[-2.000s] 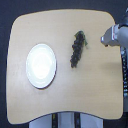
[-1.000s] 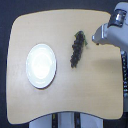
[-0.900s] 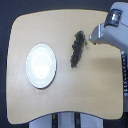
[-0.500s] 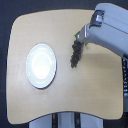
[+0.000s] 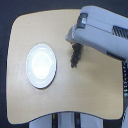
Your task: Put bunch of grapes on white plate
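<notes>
The bunch of grapes (image 5: 75, 56) is a dark elongated cluster on the tan table, to the exterior view's right of the white plate (image 5: 41, 65). Only its lower part shows; its upper end is hidden under my gripper (image 5: 75, 41), which reaches in from the upper right and sits directly over it. The grey gripper body covers the fingers, so I cannot make out whether they are open or closed on the bunch. The round plate holds nothing and lies about half a plate's width from the grapes.
The wooden table (image 5: 95, 95) has rounded corners, and its edges run close to the frame on every side. My bulky grey arm (image 5: 105, 35) covers the table's upper right corner. A light grey stand shows below the front edge.
My arm has swung in from the exterior view's right edge toward the left and now covers the top of the grape bunch. The plate has not moved.
</notes>
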Robot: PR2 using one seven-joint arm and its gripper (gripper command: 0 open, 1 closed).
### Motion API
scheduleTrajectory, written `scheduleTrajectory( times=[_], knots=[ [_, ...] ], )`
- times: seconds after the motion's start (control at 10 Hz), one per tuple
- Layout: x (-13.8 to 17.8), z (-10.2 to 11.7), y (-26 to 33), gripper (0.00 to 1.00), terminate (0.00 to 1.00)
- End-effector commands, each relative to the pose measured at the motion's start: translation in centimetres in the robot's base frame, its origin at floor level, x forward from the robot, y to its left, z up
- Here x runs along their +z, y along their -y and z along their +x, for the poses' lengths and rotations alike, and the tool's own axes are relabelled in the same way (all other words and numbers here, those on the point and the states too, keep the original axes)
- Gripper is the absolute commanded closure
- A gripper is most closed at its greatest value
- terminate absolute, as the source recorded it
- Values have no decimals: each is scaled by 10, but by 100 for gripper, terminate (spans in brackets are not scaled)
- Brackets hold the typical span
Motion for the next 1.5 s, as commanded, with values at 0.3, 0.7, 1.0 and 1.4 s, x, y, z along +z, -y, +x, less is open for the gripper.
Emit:
scheduleTrajectory(
  times=[0.3, 0.7, 1.0, 1.4],
  knots=[
    [-80, 1, -14, 0, 0],
    [-94, 13, -17, 0, 0],
    [-89, 20, -25, 0, 0],
    [-87, 18, -28, 100, 0]
  ],
)
